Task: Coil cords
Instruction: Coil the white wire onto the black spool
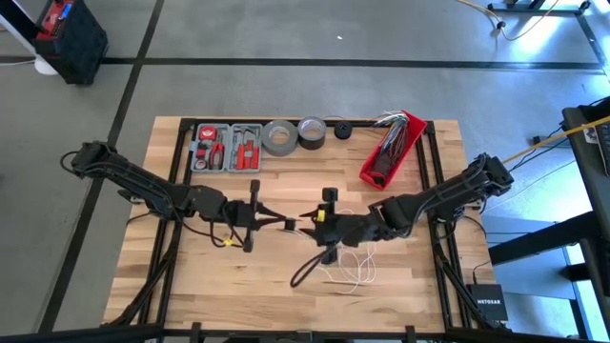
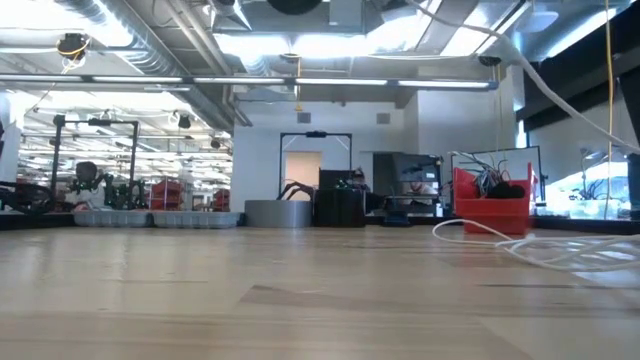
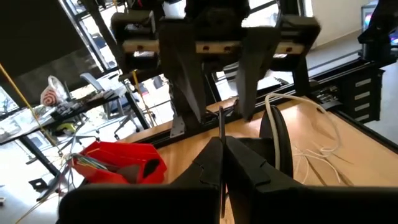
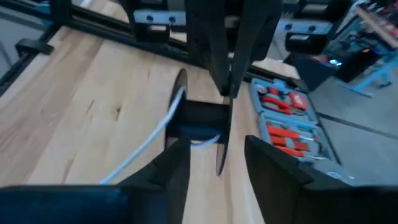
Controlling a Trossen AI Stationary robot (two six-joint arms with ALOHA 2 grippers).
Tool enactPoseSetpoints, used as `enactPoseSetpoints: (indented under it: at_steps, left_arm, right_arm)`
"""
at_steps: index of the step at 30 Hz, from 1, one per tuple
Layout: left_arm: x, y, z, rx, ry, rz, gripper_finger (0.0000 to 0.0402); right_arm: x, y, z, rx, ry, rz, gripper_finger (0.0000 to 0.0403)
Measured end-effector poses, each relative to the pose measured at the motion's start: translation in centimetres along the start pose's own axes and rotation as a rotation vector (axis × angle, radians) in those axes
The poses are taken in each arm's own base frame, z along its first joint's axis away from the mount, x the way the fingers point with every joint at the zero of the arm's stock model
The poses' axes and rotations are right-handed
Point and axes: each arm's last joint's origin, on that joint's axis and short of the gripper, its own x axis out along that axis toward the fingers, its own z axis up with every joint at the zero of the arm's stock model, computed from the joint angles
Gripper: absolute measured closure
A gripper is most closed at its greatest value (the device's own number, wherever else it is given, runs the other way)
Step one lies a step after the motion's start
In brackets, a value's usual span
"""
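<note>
The two dark arms meet nose to nose over the middle of the light wooden slatted table (image 1: 191,286). The left gripper (image 1: 282,225) has its fingers pressed together, pinching the thin rim of a black spool that stands on edge between them; in the left wrist view this rim rises from the closed fingers (image 3: 214,165) toward the other gripper. The right gripper (image 1: 307,217) faces it with its jaws apart; in the right wrist view its two dark fingers (image 4: 177,165) stand on either side of the black spool (image 4: 198,129), with a gap at each side, so no grip shows. The long thin white cord (image 1: 355,267) runs from the spool in under the right gripper and lies in loose loops on the wood just in front of the right arm, beside a dark loop of cord (image 1: 305,272).

Toward the back edge of the table stand a grey plastic tool tray with red-handled tools (image 1: 227,147), a grey tape roll (image 1: 280,137), a black tape roll (image 1: 312,130) and a small black disc (image 1: 343,131). At the rear right lies a red plastic bin (image 1: 389,157) holding wires. In the air to the right hangs a thin yellow cable (image 1: 558,135).
</note>
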Motion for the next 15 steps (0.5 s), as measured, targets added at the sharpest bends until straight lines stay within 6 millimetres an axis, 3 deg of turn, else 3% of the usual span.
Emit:
enactPoseSetpoints:
  at_steps: [8,15]
  left_arm:
    - [0.0,0.0,0.0,-0.013,0.002,-0.001,0.0400]
    - [0.0,-0.1,-0.1,-0.014,0.012,-0.007,0.0400]
  right_arm:
    - [1.0,-0.8,0.0,0.013,-0.024,0.021,0.0291]
    - [1.3,-0.7,-0.2,-0.007,-0.017,0.042,0.0392]
